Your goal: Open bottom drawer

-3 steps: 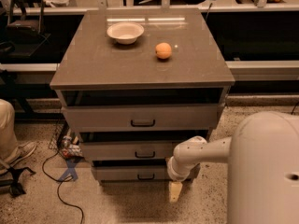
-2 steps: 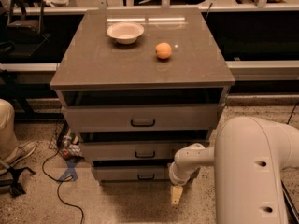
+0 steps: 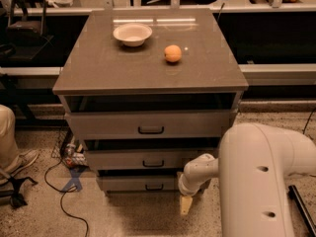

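I count three drawers, one white bowl (image 3: pixel 132 33), one orange (image 3: pixel 173 53) and one gripper (image 3: pixel 185 205). The bottom drawer (image 3: pixel 133 183) is lowest, under the middle drawer (image 3: pixel 128 159) and the top drawer (image 3: pixel 113 125). My gripper hangs near the floor, at 4 o'clock from its black handle (image 3: pixel 154 186). It is spread. My big white arm (image 3: pixel 266 181) hides the cabinet's right corner. A second ago it covered less; my gripper has moved down.

One high camera looks down at the surface (image 3: pixel 123 70) from close in front; the arm (image 3: pixel 266 181) fills the lower right, the hand (image 3: pixel 185 205) lower centre.
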Robot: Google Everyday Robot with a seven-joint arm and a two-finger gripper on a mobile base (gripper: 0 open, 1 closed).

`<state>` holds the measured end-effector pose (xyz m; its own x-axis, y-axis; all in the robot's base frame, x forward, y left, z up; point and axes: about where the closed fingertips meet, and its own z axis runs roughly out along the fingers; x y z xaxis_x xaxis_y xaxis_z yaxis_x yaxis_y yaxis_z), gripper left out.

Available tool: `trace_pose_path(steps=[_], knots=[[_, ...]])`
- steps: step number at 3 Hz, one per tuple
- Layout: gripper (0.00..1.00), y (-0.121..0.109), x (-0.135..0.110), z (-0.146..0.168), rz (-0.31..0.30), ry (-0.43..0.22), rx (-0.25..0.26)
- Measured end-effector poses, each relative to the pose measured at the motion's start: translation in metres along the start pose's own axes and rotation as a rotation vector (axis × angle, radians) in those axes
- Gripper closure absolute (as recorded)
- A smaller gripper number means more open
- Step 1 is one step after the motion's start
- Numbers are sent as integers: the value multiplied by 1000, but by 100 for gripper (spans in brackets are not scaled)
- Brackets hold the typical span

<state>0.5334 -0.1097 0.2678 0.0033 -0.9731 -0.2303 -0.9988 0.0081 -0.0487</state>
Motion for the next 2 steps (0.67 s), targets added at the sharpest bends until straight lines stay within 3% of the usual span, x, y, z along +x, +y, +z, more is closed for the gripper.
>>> trace_pose_path(steps=[1,2], knots=[[0,-16,5,25,-13,-6,44],[0,-28,10,48,-8,-12,55]])
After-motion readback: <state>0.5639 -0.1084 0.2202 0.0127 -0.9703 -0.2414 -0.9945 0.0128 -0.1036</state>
